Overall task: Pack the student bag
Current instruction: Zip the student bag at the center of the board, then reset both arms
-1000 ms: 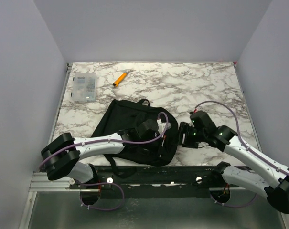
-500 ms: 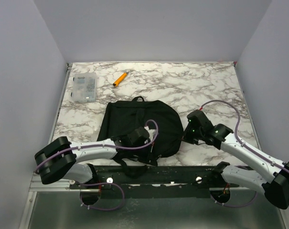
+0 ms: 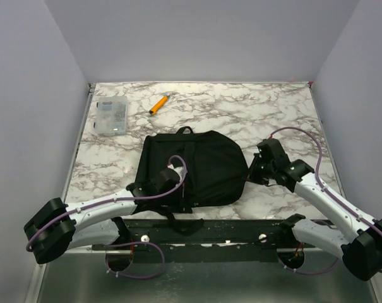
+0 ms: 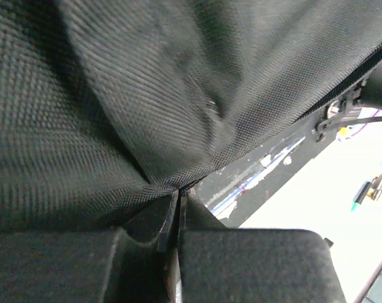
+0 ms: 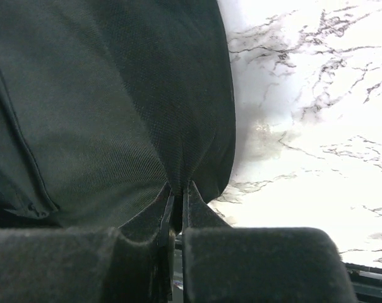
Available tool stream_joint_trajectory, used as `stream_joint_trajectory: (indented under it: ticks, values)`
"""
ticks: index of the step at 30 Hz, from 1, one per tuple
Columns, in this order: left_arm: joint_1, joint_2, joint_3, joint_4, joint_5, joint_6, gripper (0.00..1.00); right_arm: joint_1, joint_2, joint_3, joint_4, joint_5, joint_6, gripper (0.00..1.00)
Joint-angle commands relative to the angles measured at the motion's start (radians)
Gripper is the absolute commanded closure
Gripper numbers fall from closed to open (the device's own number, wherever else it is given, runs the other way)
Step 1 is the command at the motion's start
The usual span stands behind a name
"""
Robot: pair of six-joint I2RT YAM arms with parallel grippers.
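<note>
A white, grey-veined marble table (image 3: 266, 113) carries two loose items toward its far left. A clear plastic box (image 3: 111, 116) sits at 10 o'clock. An orange marker (image 3: 158, 104) lies slantwise at 11 o'clock, near the box but apart from it.

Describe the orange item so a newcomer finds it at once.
On the marble table, look at the far left corner. Just right of the clear plastic box lies a short orange stick. It alone is brightly coloured; the student bag is black.
</note>
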Motion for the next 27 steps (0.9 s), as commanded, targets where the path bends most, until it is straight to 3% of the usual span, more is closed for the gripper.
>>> stream_joint_trajectory:
  ticks: [1,2,4,6,13,16,20,27]
  values:
    - [0.027,-0.126,0.039,-0.219,0.006,0.048,0.87,-0.026,-0.032,0.099,-0.053,0.046,-0.131,0.76]
    - [0.026,-0.186,0.053,-0.218,0.032,0.054,0.70,-0.027,-0.047,0.121,-0.073,0.029,-0.147,0.58]
    - [0.027,-0.294,0.090,-0.224,0.068,0.074,0.46,-0.025,-0.084,0.167,-0.118,0.034,-0.170,0.37]
    - [0.032,-0.367,0.163,-0.274,0.094,0.106,0.35,-0.027,-0.117,0.228,-0.167,0.059,-0.188,0.25]
    - [0.038,-0.500,0.511,-0.426,0.082,0.290,0.25,-0.026,-0.177,0.549,-0.309,0.142,-0.305,0.10]
    - [0.039,-0.550,0.646,-0.468,-0.030,0.392,0.21,-0.026,-0.199,0.694,-0.342,0.220,-0.338,0.04]
    - [0.039,-0.612,0.752,-0.488,-0.250,0.499,0.20,-0.026,-0.241,0.817,-0.352,0.279,-0.384,0.03]
    - [0.039,-0.690,0.842,-0.488,-0.459,0.618,0.19,-0.026,-0.307,0.900,-0.352,0.324,-0.411,0.02]
